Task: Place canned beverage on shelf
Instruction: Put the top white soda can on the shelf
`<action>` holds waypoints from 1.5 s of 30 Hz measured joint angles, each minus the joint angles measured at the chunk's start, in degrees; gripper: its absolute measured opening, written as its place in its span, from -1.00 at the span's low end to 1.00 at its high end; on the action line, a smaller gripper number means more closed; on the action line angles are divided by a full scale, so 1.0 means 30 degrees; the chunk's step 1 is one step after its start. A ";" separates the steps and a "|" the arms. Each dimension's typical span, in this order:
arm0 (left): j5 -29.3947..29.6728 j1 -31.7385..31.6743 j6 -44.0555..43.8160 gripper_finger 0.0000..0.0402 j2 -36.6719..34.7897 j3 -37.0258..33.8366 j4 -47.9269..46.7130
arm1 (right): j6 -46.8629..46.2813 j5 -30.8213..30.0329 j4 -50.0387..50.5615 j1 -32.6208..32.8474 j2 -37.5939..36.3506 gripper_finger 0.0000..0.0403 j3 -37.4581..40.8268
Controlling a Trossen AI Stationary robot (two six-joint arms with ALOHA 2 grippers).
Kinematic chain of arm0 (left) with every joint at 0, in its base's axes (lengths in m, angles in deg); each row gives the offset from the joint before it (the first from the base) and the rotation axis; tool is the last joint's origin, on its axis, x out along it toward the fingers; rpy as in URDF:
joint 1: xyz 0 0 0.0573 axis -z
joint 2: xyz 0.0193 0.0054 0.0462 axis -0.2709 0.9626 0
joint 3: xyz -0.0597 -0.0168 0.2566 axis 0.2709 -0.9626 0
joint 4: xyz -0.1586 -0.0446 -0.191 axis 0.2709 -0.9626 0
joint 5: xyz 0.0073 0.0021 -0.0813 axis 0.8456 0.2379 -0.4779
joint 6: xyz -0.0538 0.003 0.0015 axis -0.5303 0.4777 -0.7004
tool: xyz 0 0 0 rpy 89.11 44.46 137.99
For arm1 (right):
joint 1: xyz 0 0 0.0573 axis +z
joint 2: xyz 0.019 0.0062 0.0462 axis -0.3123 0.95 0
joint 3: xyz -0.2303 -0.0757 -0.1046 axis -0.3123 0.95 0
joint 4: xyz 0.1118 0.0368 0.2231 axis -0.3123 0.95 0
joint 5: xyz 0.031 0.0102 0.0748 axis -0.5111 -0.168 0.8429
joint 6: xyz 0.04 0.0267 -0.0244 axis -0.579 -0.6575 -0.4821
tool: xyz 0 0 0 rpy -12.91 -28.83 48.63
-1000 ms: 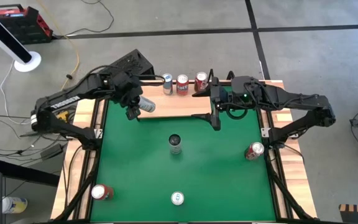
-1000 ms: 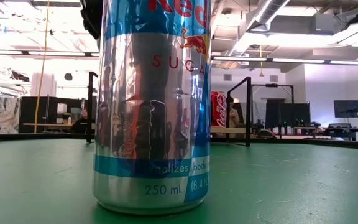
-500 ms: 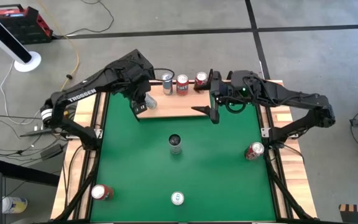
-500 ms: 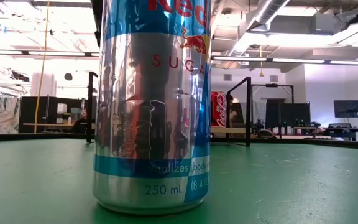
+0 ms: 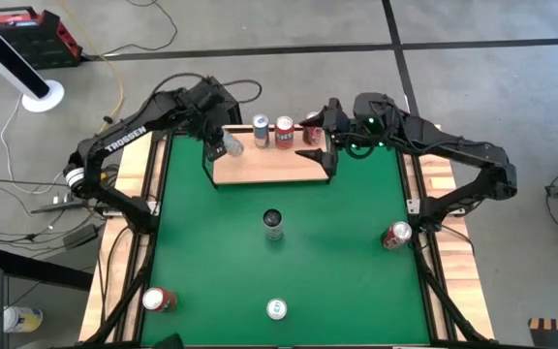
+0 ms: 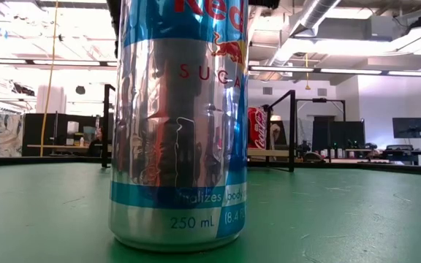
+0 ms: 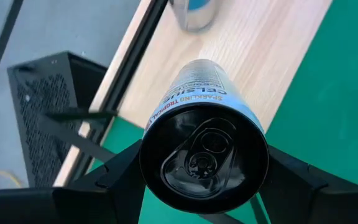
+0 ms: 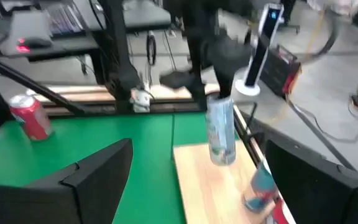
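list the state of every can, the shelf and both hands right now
left hand: shut on a white can, over the shelf's left end
white can: held tilted, not yet set down
right hand: open, empty, at the shelf's right end
shelf: three cans upright along its back edge
mat cans: four, apart on the green mat

Both arms reach to the far side, the left gripper [image 5: 223,147] clamped around its load, the right gripper [image 5: 324,137] spread wide, holding nothing.
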 joint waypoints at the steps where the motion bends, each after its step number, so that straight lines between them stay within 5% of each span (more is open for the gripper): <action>1: -0.0142 -0.0247 0.0474 0.16 0.0349 0.0519 -0.0202 | -0.0009 0.0049 0.0030 -0.0185 0.0042 0.94 0.0040; 12: -0.0669 -0.2313 0.4283 0.16 0.5001 0.6041 -0.4044 | -0.1100 0.0066 -0.1459 -0.1418 0.0351 0.94 0.0025; 42: 0.0315 -0.2266 0.5151 0.16 0.7162 0.6228 -0.4170 | -0.0826 0.0128 -0.1236 -0.2400 0.0636 0.94 0.0032; 45: 0.0259 -0.2266 0.5144 0.29 0.7174 0.6224 -0.4151 | -0.0771 0.0153 -0.1223 -0.2574 0.0629 0.94 0.0032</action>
